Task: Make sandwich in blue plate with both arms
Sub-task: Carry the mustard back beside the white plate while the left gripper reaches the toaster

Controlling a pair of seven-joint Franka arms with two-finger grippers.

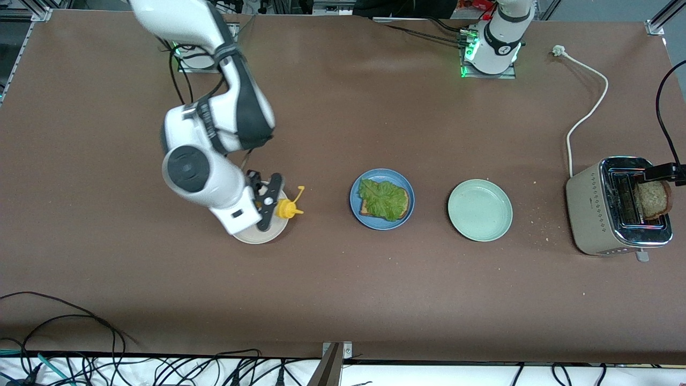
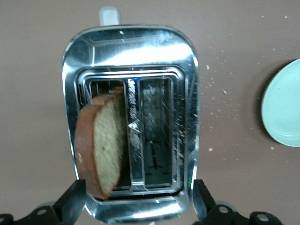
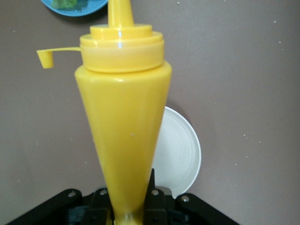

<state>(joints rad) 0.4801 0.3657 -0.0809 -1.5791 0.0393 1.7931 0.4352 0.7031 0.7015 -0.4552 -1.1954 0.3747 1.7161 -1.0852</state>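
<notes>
The blue plate (image 1: 382,220) sits mid-table and holds one brown bread slice (image 1: 403,202) with a green lettuce leaf (image 1: 381,197) on top. A second bread slice (image 1: 651,199) stands out of one slot of the toaster (image 1: 595,214); it also shows in the left wrist view (image 2: 105,140). My left gripper (image 1: 667,172) hovers over the toaster, open and empty, its fingers (image 2: 75,201) spread wide. My right gripper (image 1: 268,201) is shut on a yellow squeeze bottle (image 1: 286,208) over an off-white plate (image 1: 262,233). The bottle fills the right wrist view (image 3: 124,122).
A pale green empty plate (image 1: 480,210) lies between the blue plate and the toaster, its edge showing in the left wrist view (image 2: 283,105). The toaster's white cord (image 1: 587,112) runs toward the left arm's base. Crumbs lie around the toaster. Cables hang along the table's front edge.
</notes>
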